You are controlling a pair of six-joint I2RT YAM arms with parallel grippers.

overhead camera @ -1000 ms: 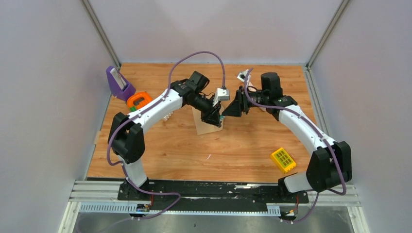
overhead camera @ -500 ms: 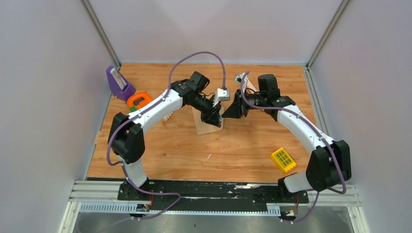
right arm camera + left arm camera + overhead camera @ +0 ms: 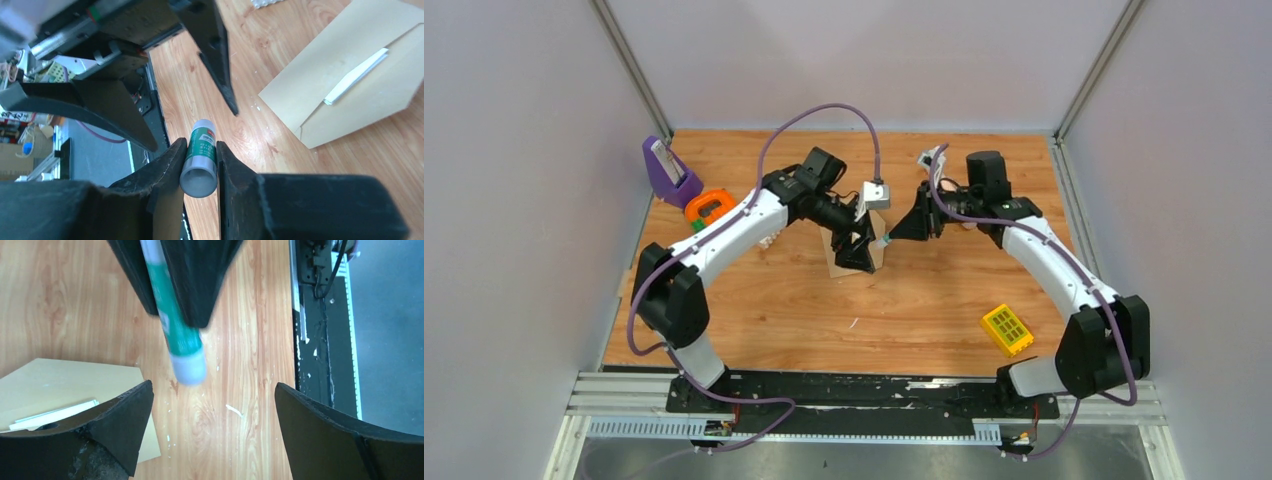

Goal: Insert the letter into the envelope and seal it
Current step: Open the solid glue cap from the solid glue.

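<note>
Wooden table (image 3: 904, 310), grey walls. From above, the envelope (image 3: 836, 265) lies flat mid-table. Left wrist: left tool (image 3: 212, 386) spread wide, letter (image 3: 55, 413) edge peeking out of the envelope. Right wrist: right tool (image 3: 201, 144) pinching a green glue stick (image 3: 199, 165).

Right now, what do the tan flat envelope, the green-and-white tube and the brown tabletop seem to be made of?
The tan envelope looks like matte kraft paper: dull surface, sharp fold lines. The green-and-white tube is probably smooth plastic with a printed label and a slight sheen. The brown tabletop could be wood or wood-look laminate: visible grain, mild gloss.
</note>
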